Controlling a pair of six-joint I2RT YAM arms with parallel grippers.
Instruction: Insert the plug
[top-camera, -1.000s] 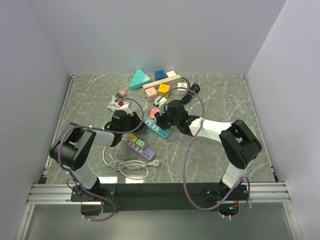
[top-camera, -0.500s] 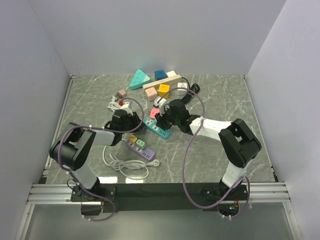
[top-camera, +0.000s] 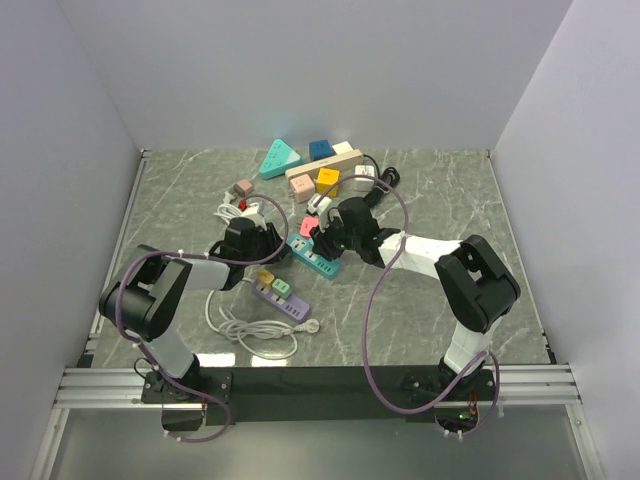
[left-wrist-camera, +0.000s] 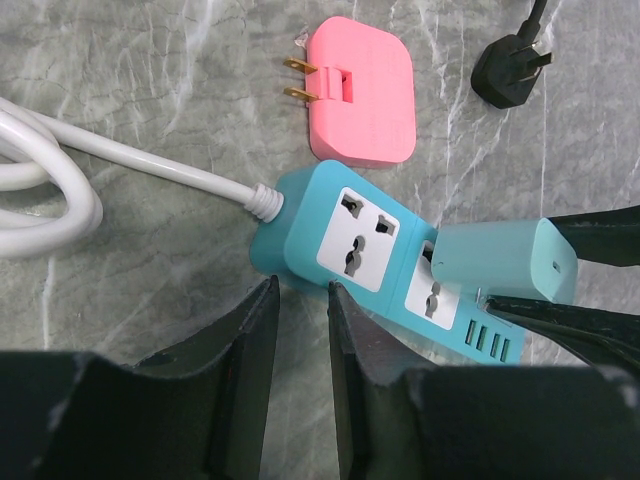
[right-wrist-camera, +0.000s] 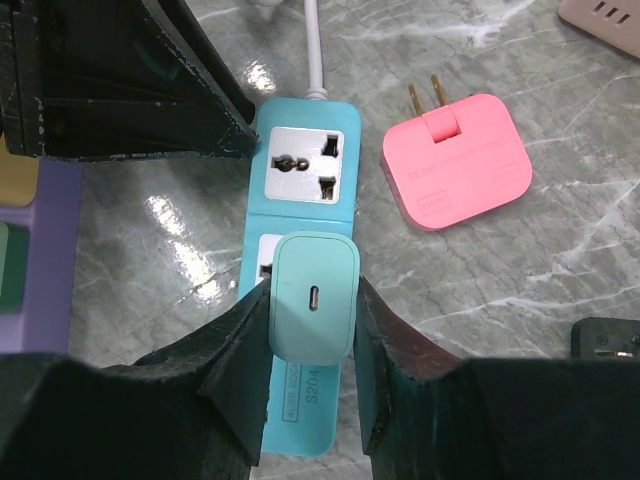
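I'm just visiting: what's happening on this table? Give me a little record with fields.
Right tool: shut on mint charger
Charger position: over second socket of teal power strip; seating unclear
Left tool: slightly open, empty, at the strip's cord end
First socket: free
Nearby: pink adapter, unplugged, beside the strip

- Our right fingers (right-wrist-camera: 400, 365) clamp the teal plug (right-wrist-camera: 310, 300) from both sides, low in the middle of the frame, with its small port facing us.
- The plug sits over the second socket of the teal power strip (right-wrist-camera: 300, 175); we cannot tell whether its prongs are in.
- The strip's upper socket is bare, and a white cord (right-wrist-camera: 315, 50) leaves its top end.
- The left fingers (right-wrist-camera: 150, 100), in the upper left, reach the strip's upper left corner.
- A pink adapter (right-wrist-camera: 458, 165) lies just right of the strip on the bench (right-wrist-camera: 520, 290), with its prongs pointing up.
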